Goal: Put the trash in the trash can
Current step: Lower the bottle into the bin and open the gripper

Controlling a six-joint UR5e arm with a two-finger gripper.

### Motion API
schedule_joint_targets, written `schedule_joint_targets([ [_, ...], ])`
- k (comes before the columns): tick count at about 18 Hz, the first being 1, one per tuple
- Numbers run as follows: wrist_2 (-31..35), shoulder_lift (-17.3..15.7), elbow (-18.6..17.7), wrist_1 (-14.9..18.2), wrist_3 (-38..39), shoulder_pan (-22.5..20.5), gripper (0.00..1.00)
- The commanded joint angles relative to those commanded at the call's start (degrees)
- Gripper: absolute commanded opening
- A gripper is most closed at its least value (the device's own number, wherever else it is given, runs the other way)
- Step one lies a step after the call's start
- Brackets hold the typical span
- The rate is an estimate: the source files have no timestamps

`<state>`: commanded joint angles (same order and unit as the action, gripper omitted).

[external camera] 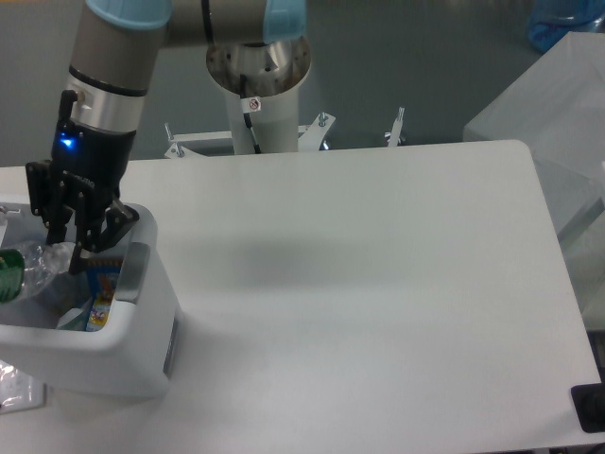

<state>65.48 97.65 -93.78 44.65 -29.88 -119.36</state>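
Observation:
The trash can (149, 312), a white boxy bin with a grey panel on its right wall, stands at the table's left edge. My gripper (64, 253) hangs over the bin's opening, shut on the neck end of the clear plastic bottle (33, 267). The bottle lies tilted above the inside of the bin, its green label (8, 287) towards the left edge of the view. The blue snack bag (102, 295) with yellow-red print lies inside the bin against its right wall, partly hidden by the rim.
The arm's white pedestal (257, 85) stands behind the table's back edge, with metal clamps (400, 126) beside it. A translucent box (558, 113) sits off the right side. Crumpled clear plastic (14, 392) lies by the bin's lower left corner.

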Motion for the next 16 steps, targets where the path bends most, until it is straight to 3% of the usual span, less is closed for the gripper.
schedule_joint_targets([
  [3,0.2,0.1,-1.0,0.0,-0.3,0.4,0.50],
  [4,0.2,0.3,-1.0,0.0,-0.4,0.4,0.55],
  [7,0.2,0.0,-0.7,-0.1,-0.4,0.4,0.92],
  [9,0.2,-0.7,-0.2,-0.1,-0.1,0.2,1.00],
  [13,0.2,-1.8,1.4,-0.1,2.7,-0.7,1.00],
  [16,0.1,-3.1,1.6,-0.3,8.3,-5.4,1.00],
])
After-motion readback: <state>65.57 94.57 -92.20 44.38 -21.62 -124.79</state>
